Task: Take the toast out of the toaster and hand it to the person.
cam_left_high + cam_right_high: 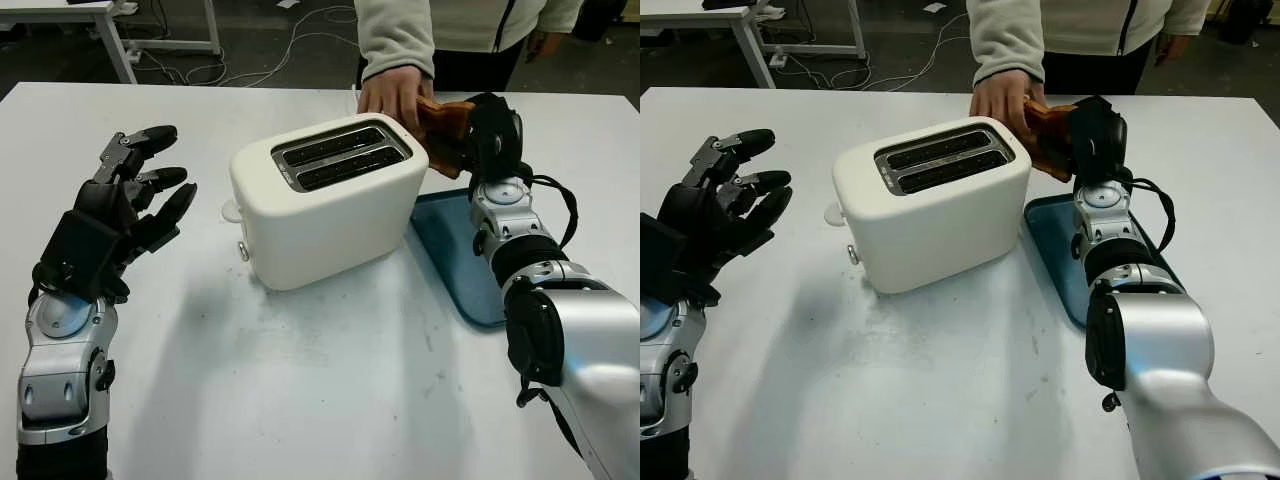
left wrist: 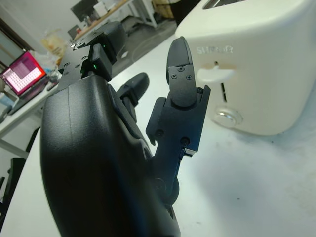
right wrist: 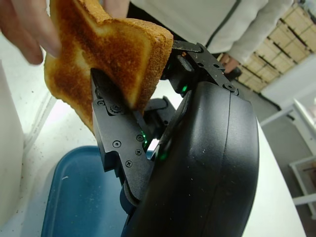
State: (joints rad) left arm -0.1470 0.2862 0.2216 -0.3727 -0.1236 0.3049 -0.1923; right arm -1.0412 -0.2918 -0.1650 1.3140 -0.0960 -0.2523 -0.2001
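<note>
White tabletop (image 1: 300, 400) in a workshop, with cables on the dark floor beyond its far edge and a cream two-slot toaster (image 1: 330, 200) standing near the middle; both slots are empty. To the right of the toaster lies a blue tray (image 1: 455, 250), its near corner just beside the toaster's base. Above the tray's far end, off the toaster's far right corner, the right hand (image 1: 1080, 140) grips a slice of browned toast (image 3: 103, 54) between its black fingers (image 3: 118, 143), which pinch the slice near one lower corner. A person in a pale zip jacket stands behind the table; the person's hand (image 1: 395, 95) reaches over the toaster's far right corner and touches the free end of the toast, so the handover appears to be under way. The left hand (image 1: 120, 210) is open and holds nothing, raised above the table well to the left of the toaster.

Handling, judged from appearance: the toast is light, dry and stiff, with a rough crumb that should not slip, but it is brittle and would likely crack or shed crumbs if squeezed hard or pulled against a firm pinch. The crust edge is the soundest place to hold; the person's end should stay free.

Raised lettering on the toaster's end face, above its lever (image 2: 215, 74) and round knob (image 2: 228, 117), is too faint to read.
</note>
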